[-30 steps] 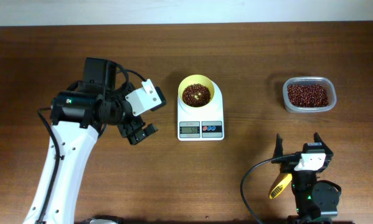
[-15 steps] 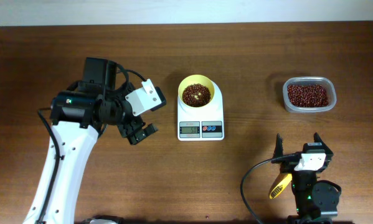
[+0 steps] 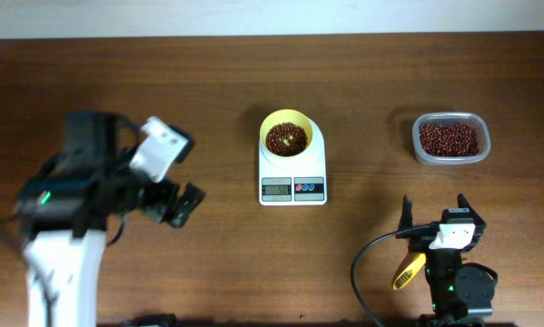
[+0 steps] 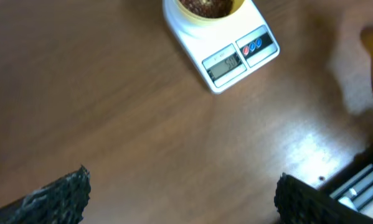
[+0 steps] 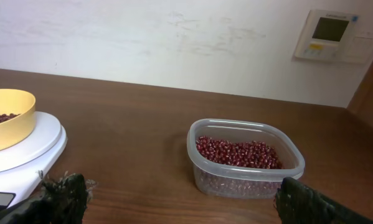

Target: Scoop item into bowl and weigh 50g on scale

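Since the bowl (image 3: pixel 286 136) stands on the scale (image 3: pixel 292 177) with beans (image 3: pixel 286 139) already in it, we judge the scooping to be largely done. What is left, as we read it, is the check against 50 g. The display (image 3: pixel 276 189) shows digits, and we can read them in the left wrist view as about 50, so we do not think beans must be added or taken out.

Containers. The bowl rests on the rear part of the scale, behind the display and the buttons. Its beans cover the bottom in a low heap, and the rim stands well clear of them. The tub (image 3: pixel 450 138) lies well apart, to the right of the scale. In the right wrist view its beans form a layer over the lower part of the wall, so plenty of stock remains. The scoop (image 3: pixel 408 271) lies on the table (image 3: pixel 344 73) just beside the base of the right arm; we cannot tell whether it holds any beans.

Claws. The left claw (image 3: pixel 174 204) is spread wide and grasps nothing; it hangs over bare table to the left of the scale, blurred in the overhead view. The right claw (image 3: pixel 433 211) is likewise released and empty, near the front edge, pointing toward the tub.
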